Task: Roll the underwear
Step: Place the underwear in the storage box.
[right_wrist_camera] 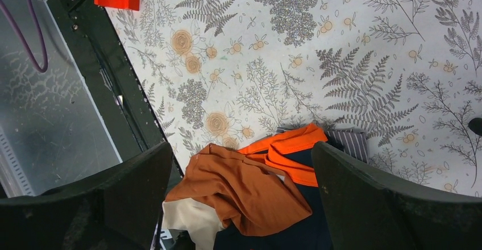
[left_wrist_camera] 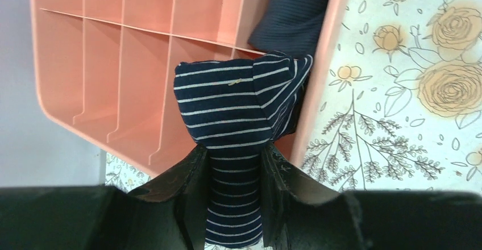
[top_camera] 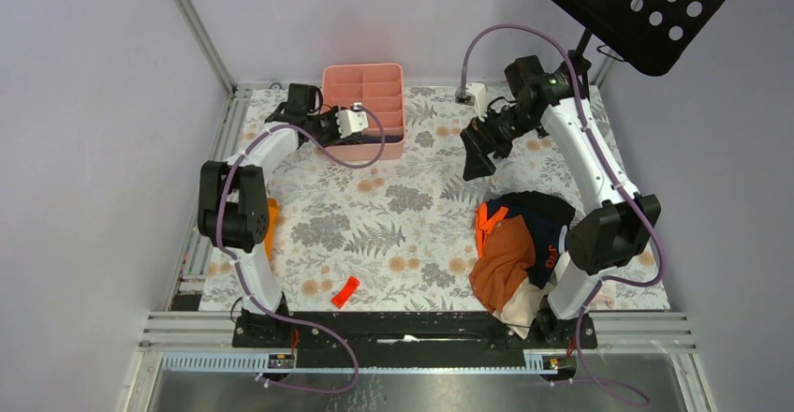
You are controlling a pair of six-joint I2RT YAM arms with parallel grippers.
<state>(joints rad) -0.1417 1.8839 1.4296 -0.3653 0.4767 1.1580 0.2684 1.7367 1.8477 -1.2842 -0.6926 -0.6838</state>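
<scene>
A rolled navy underwear with thin white stripes point(left_wrist_camera: 239, 105) hangs over the near left compartment of the pink divided box point(left_wrist_camera: 85, 62), and my left gripper point(left_wrist_camera: 234, 153) is shut on its lower end. Another dark navy rolled piece point(left_wrist_camera: 295, 17) lies in the compartment beyond it. From above, the left gripper point(top_camera: 360, 124) sits at the box's point(top_camera: 363, 77) front edge. My right gripper point(top_camera: 479, 157) hovers open and empty over the table, its camera looking at the clothes pile point(right_wrist_camera: 244, 187), where navy cloth with an orange band point(right_wrist_camera: 295, 153) shows under a rust-brown garment.
The clothes pile point(top_camera: 520, 243) lies by the right arm's base. A small red block point(top_camera: 345, 290) rests near the front edge. An orange item point(top_camera: 272, 225) sits behind the left arm. A black perforated stand point(top_camera: 646, 0) overhangs the back right corner.
</scene>
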